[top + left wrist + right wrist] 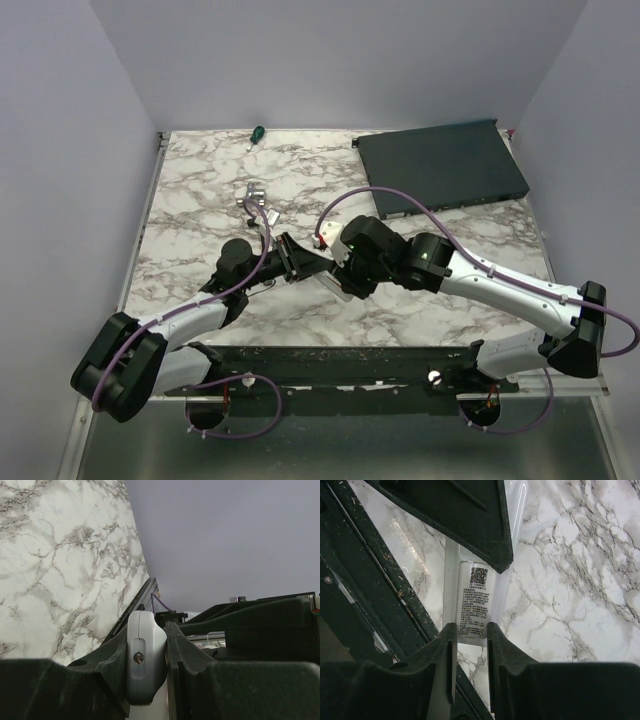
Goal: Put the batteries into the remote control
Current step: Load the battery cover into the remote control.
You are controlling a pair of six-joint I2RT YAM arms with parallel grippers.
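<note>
Remote control: held off the worktop, on the arm-base side of the dark flat box and left of the box's near-left corner. Its labelled back faces the right wrist camera.
Left pincer: clamped together on one end of the remote control, the housing squeezed between both pads.
Right pincer: fingers a narrow gap apart, flanking the label panel at the opposite end. You cannot tell whether they bear on the housing.
Batteries: not made out in any view. Locate them before you commit either arm.
Hazard, slip: the left grip covers only a short length of smooth plastic. Any push from the right pincer along the housing may slide the remote control out of the pads.
Hazard, twist: if both arms move while both grip, opposing motion will lever the housing and may crack it or spring it loose.
Hazard, drop: the remote control hangs above the marble, short of the dark rail on the worktop edge farthest from the box. If released there, it would fall onto the worktop.
Hazard, collision: the two pincers sit nearly touching, so allow clearance before reorienting.
</note>
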